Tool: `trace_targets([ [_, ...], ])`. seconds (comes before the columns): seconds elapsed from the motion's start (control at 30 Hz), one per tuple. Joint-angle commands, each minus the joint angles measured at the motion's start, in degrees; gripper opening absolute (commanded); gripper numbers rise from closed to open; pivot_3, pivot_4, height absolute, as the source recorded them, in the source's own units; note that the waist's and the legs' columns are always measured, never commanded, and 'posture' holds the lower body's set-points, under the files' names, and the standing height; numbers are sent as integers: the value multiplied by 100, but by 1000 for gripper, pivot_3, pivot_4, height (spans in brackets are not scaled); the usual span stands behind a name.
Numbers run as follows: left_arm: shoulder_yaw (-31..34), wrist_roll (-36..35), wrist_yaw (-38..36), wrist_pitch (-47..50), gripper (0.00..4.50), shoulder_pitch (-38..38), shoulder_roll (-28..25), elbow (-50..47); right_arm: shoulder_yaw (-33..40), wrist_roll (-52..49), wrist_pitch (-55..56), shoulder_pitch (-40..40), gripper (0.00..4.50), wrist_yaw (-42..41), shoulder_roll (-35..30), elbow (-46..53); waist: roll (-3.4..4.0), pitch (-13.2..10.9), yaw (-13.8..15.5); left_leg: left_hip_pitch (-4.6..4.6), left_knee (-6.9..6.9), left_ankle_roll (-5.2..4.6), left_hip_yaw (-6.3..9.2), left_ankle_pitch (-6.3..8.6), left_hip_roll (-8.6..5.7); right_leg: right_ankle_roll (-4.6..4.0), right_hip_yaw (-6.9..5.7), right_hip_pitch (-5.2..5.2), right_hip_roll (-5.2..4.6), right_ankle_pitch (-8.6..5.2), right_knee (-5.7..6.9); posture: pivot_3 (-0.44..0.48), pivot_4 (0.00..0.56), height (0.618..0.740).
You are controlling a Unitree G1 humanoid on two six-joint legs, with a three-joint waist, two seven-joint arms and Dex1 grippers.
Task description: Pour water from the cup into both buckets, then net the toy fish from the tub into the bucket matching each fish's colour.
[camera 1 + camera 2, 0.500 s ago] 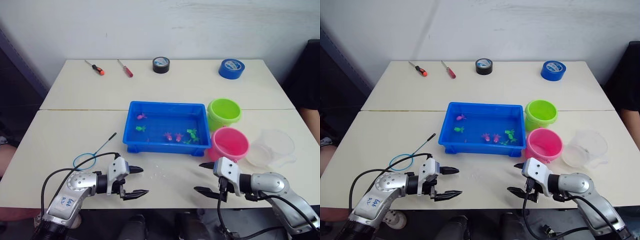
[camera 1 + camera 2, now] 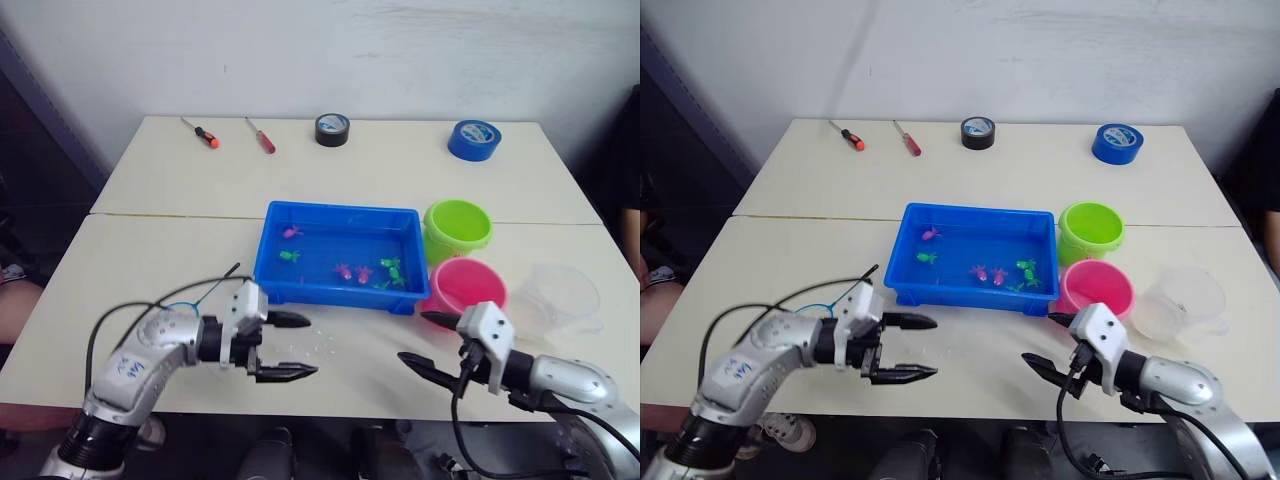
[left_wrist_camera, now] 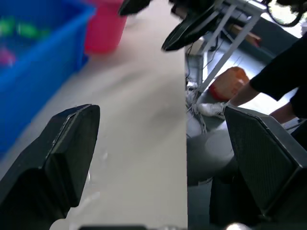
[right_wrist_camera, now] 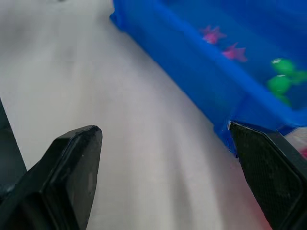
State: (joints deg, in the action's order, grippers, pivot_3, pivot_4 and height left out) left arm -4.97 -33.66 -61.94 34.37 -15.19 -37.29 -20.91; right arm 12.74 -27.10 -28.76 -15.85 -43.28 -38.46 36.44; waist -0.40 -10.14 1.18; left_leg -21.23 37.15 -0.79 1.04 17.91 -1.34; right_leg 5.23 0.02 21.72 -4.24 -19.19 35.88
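Tools hover spread and empty over the near worktop (image 2: 150, 270): my left tool (image 2: 292, 346); my right tool (image 2: 428, 343), near the tub (image 2: 335, 290).

Readable text: almost none

A small label with dark handwritten marks sits on the left arm (image 2: 128, 368), too small to read; the tape rolls' printed faces on the counter (image 2: 400, 160) are likewise illegible.
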Motion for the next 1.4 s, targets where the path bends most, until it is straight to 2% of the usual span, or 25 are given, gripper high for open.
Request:
trace_targets([
  [0.03, 152, -597, -216, 329, 4439, -929, 114, 50, 1338, -711, -425, -740, 4500, 673, 455, 744, 0, -1, 12, -1, -1, 0, 0, 0, 0, 0, -1, -1, 2, 0, -3, 0, 150, 736],
  [0.1, 190, -768, -350, 430, 4439, -1644, 238, 404, 2172, -1102, -646, -1102, 4500, 1186, 806, 907, -2, -2, 64, -5, 3, 1, 6, -1, -2, 1, -9, -4, 2, 0, -3, 0, 150, 736],
  [0.17, 188, -839, -454, 495, 4439, -2030, 307, 640, 2711, -1408, -813, -1284, 4500, 1446, 940, 924, 1, -1, 26, -3, 9, 4, 7, -3, -3, 5, -10, -10, 3, 2, -3, 0, 150, 736],
  [0.27, 130, -795, -497, 502, 4439, -2496, 452, 950, 3276, -1719, -983, -1435, 4500, 1758, 1011, 818, 3, 1, -76, 7, 1, 0, -8, -1, -8, 10, 8, -13, 4, 5, -5, 0, 150, 736],
  [0.37, 35, -667, -531, 377, 4439, -2789, 659, 1204, 3530, -1623, -1144, -1387, 4500, 2075, 923, 477, 3, 0, -120, 7, -2, 2, -7, -3, -5, 10, 8, -10, 10, 5, -3, 0, 150, 736],
  [0.47, -51, -576, -473, 304, 4439, -2921, 812, 1288, 3423, -1296, -1291, -1264, 4500, 2263, 723, 36, 1, -1, -125, 7, -1, 4, -7, -5, -1, 10, 8, -9, 15, 5, 0, 0, 150, 736],
  [0.63, -134, -462, -471, 228, 4439, -2844, 800, 1107, 3118, -755, -1201, -591, 4500, 2593, 397, -1070, 0, -2, -126, 6, 1, 3, -7, -7, -3, 10, 12, -8, 14, 5, -1, 0, 150, 736],
  [0.93, -93, -459, -238, 311, 4439, -2653, 739, 727, 2656, -11, -761, 123, 4500, 2729, 202, -2273, 5, -3, -114, 3, -3, 31, -5, -25, -2, 10, 10, -4, 18, 5, 2, 0, 150, 736],
  [1.3, -41, -514, 17, 429, 4439, -2592, 690, 459, 2422, 561, -223, 741, 4500, 2902, 301, -2987, 8, -2, -120, 2, 2, 39, -9, -33, -4, 14, 15, -5, 19, 7, 5, 0, 150, 736],
  [1.33, -43, -510, 23, 428, 4500, -2592, 679, 450, 2417, 568, -205, 816, 3971, 2915, 320, -3080, 8, -2, -120, 3, 2, 40, -8, -33, -4, 14, 14, -5, 20, 7, 5, 0, 150, 736],
  [1.4, -55, -481, 16, 405, 4500, -2592, 651, 442, 2379, 583, -168, 926, 3225, 2891, 341, -3208, 8, -2, -122, 3, 2, 41, -9, -34, -4, 14, 15, -5, 20, 7, 6, 0, 150, 736],
])
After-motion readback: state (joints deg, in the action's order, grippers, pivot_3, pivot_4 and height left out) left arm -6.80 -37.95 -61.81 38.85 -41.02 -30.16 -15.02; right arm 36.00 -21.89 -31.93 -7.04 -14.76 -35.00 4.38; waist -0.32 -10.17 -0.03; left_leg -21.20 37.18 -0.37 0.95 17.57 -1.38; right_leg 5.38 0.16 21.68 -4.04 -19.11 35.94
